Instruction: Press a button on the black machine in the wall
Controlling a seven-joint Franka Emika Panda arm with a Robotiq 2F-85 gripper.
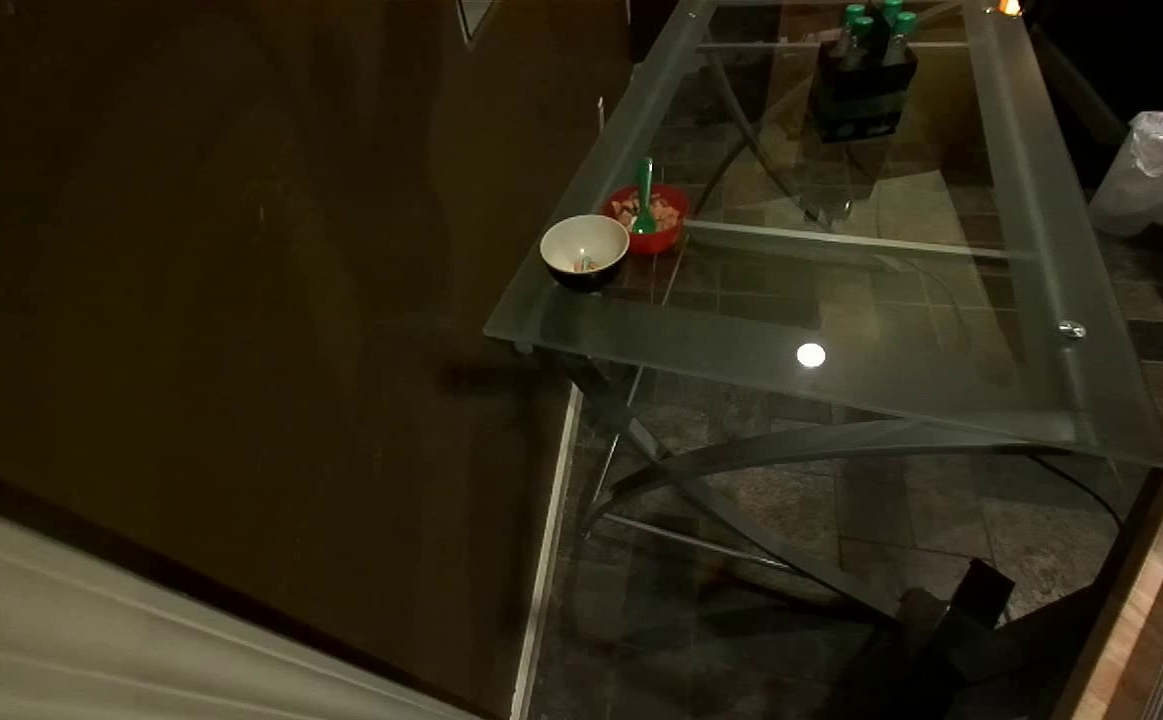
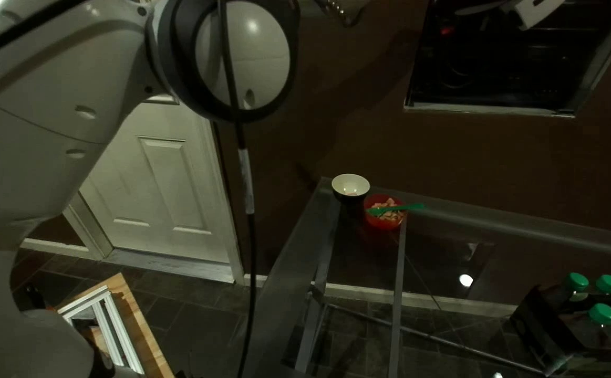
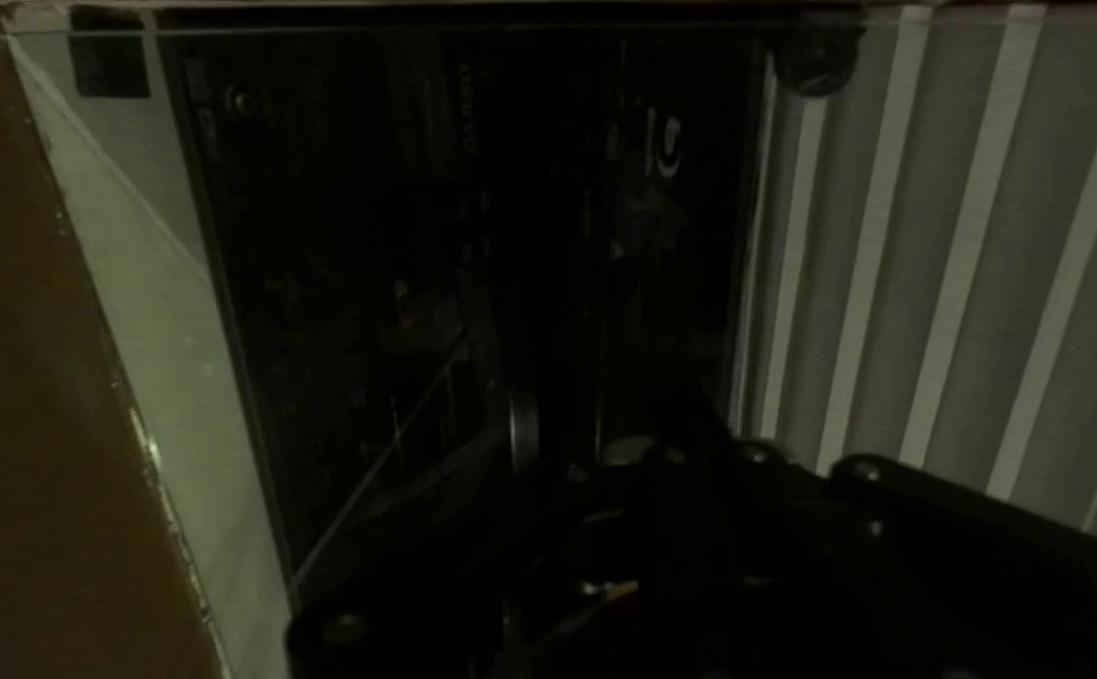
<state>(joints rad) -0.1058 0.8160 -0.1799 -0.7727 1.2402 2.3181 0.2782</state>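
Robot arm [image 2: 37, 147] is looming nearest the lens in an exterior view, while in the wrist view its gripper [image 3: 680, 424] is pointing toward the front of the black machine [image 3: 529, 236], which is sitting in a wall recess [image 2: 489, 111] higher than the glass table [image 1: 681, 325]. Progress is looking partial: the gripper is seemingly lining up with its target, and the press itself is probably waiting to be made. No button is showing clearly in the gloom, and nothing is confirming contact. Whether the gripper is spreading its fingers or pinching them together cannot be told, as the tips are blending into the dark. Whether the recess is housing one device or two is equally hard to tell. Counted nearby, one table is bearing two bowls, a black bowl [image 1: 571, 237] with a pale inside and, just beside it, a red bowl [image 1: 656, 243] holding food. One green spoon [image 1: 646, 178] is leaning in the red bowl; one dark carrier [image 1: 861, 110] is holding four green-capped bottles [image 2: 603, 314]. One lined bin [image 1: 1131, 195] is standing beside the table.
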